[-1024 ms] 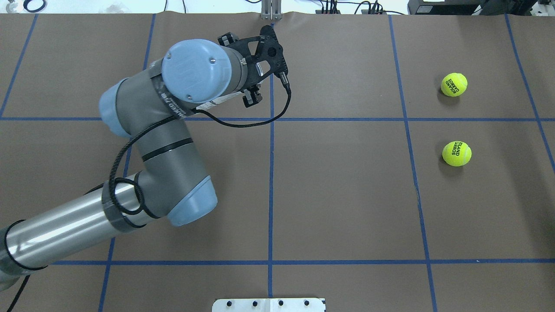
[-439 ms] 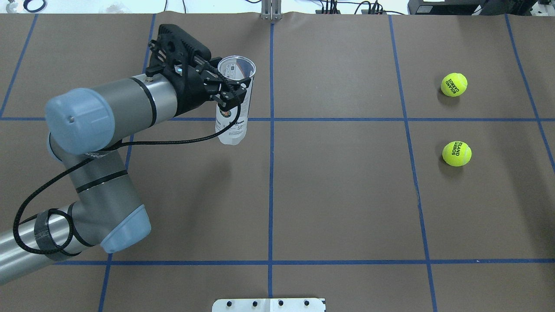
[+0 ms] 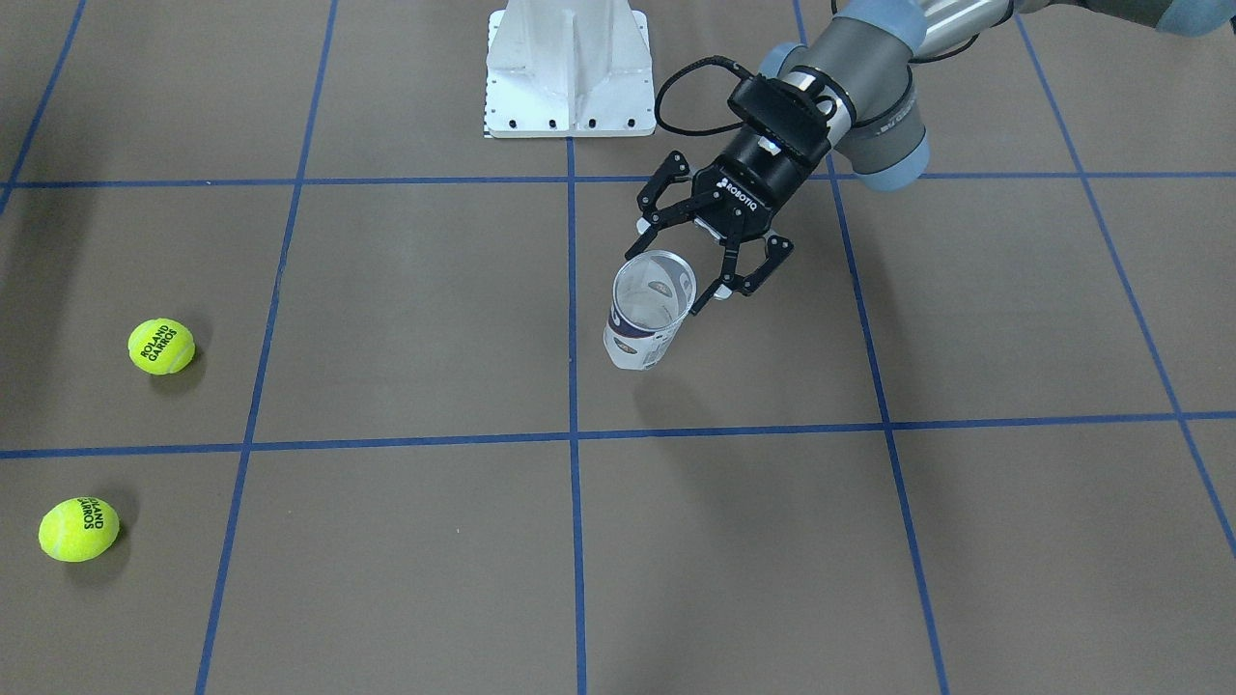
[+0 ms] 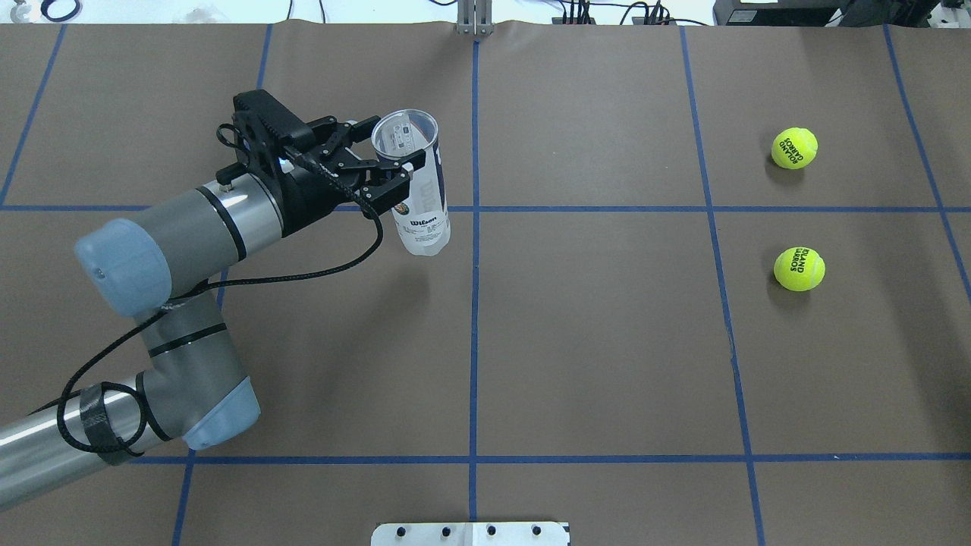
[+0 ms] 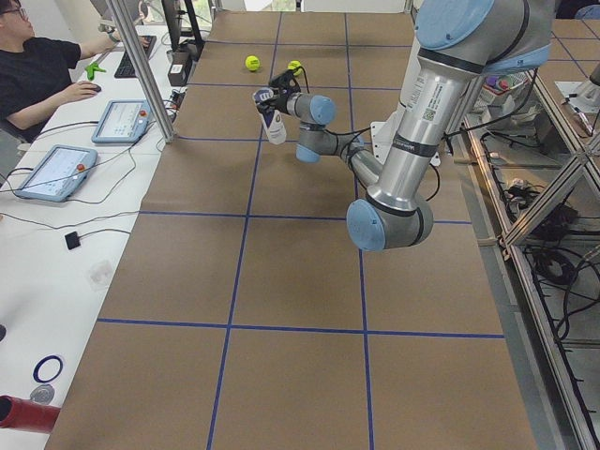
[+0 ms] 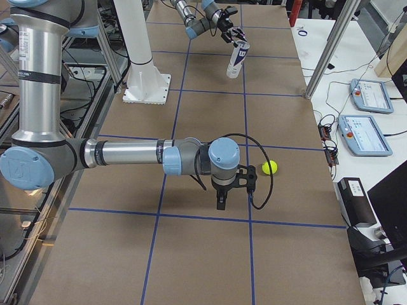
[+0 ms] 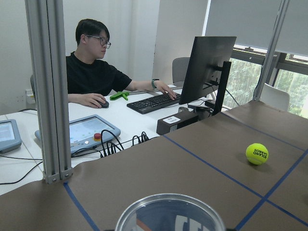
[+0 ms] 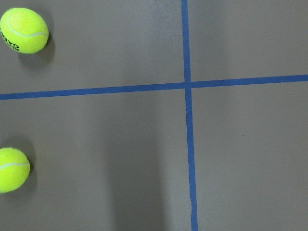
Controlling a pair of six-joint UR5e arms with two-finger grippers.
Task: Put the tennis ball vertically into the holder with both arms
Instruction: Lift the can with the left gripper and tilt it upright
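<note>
Holder (image 4: 422,199) is held upright above the table (image 4: 607,341), mouth up, in the robot's left half, just beside the centre tape line (image 4: 474,318). Left gripper (image 4: 393,141) lies level at the holder's rim, jaws spread wide to either side of the mouth. From the front-facing view you can see the fingers against the rim, so read it as clamping, not released. The left wrist view gives you only the metal rim at its lower edge. Both balls sit well apart from the holder in the robot's right half, two tape lines between: far tennis ball (image 4: 794,148) and near tennis ball (image 4: 799,268). Right gripper (image 6: 221,200) points down at the table near one ball. It shows only from the side, but you can tell that it is parted. Around: white base (image 3: 568,68) at the robot's edge, and beyond the far edge an aluminium post (image 7: 48,96), the operator (image 7: 91,72) and a monitor (image 7: 207,67).
</note>
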